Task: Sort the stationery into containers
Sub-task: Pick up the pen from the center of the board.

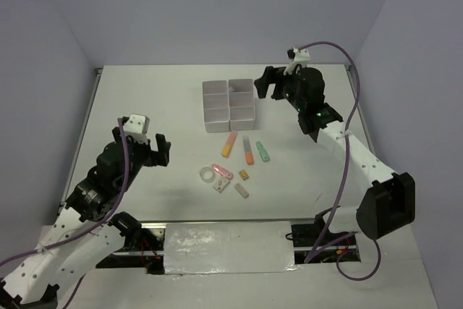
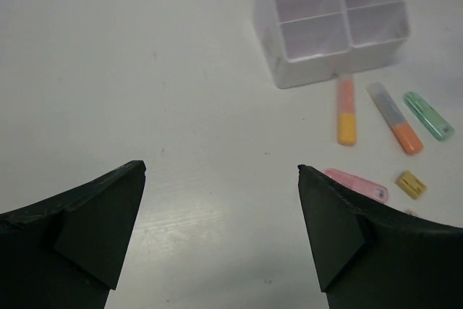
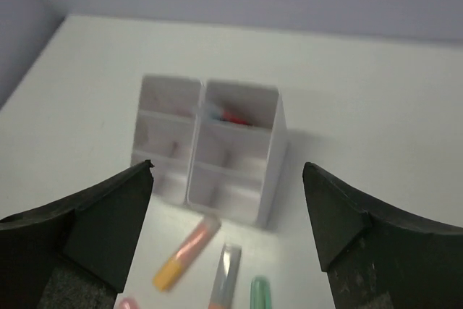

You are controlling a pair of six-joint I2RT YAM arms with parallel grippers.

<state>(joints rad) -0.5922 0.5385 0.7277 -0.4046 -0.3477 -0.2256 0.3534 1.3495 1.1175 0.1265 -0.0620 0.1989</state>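
**Sorting station, mid-task:** The containers (image 3: 239,204), a white block of six open-topped square boxes joined two by three, sit on the table (image 1: 145,99) ahead of the right gripper (image 3: 228,168), framed between its two dark fingers (image 3: 94,222). The farthest box of the column nearer the right-hand finger holds something red and blue (image 3: 228,115), too blurred to name. The other boxes show only white walls and floors, and those walls hide part of the floors. The right gripper's fingers stand wide apart with nothing between them; from overhead they sit just beside the block's edge. The left gripper (image 2: 221,170) is likewise spread wide and holds nothing, with the block well beyond its right-hand finger (image 2: 362,236).

Loose stationery lies on the table between that finger and the block. An orange highlighter (image 2: 346,112), a grey-and-orange highlighter (image 2: 394,117) and a green highlighter (image 2: 428,115) lie side by side, not touching. Close to the same finger are a pink item (image 2: 356,184), partly cut off by it, and a small yellow piece (image 2: 410,184). From overhead, a clear tape ring (image 1: 209,175) and two small pale blocks (image 1: 241,191) show beside them, too small to identify.
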